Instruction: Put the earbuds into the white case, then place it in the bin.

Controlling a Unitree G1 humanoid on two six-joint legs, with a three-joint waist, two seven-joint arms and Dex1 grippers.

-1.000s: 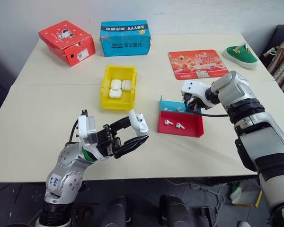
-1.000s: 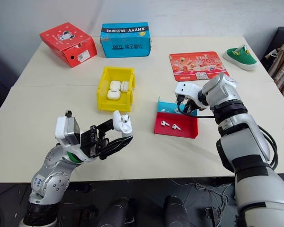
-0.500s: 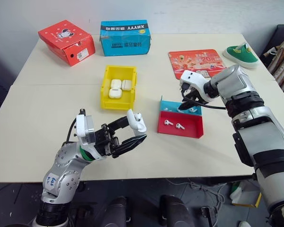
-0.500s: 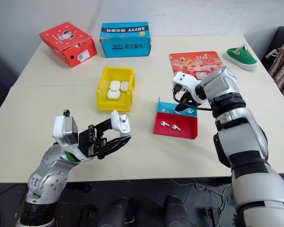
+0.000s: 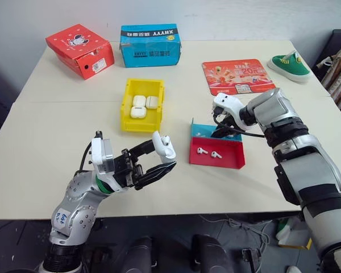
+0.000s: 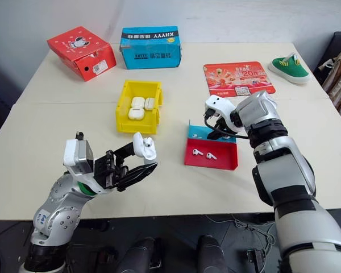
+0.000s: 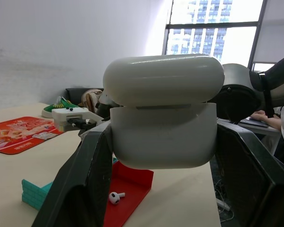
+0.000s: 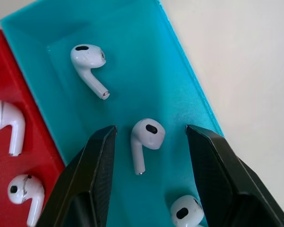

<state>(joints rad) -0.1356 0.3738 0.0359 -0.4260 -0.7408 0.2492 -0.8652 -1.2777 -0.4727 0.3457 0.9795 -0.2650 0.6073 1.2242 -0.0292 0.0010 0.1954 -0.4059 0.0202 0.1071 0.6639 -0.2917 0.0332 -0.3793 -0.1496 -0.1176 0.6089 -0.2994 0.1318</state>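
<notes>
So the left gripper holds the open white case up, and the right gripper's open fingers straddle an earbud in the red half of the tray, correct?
Not quite. The left gripper does hold the white case with its lid open, but the earbud between the right gripper's open fingers lies in the blue half of the tray, not the red. The right wrist view shows it.

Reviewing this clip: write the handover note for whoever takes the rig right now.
Left gripper: shut on a white case, lid flipped open, held above the table's near side.
Right gripper: open, fingers straddling one earbud in the blue half of the tray; not gripped yet.
Other earbuds lie in the blue and red halves.
Yellow bin already holds three cases.
Left to do: pick one more earbud, seat it beside the one already in the held case, close it, place it in the bin.
</notes>
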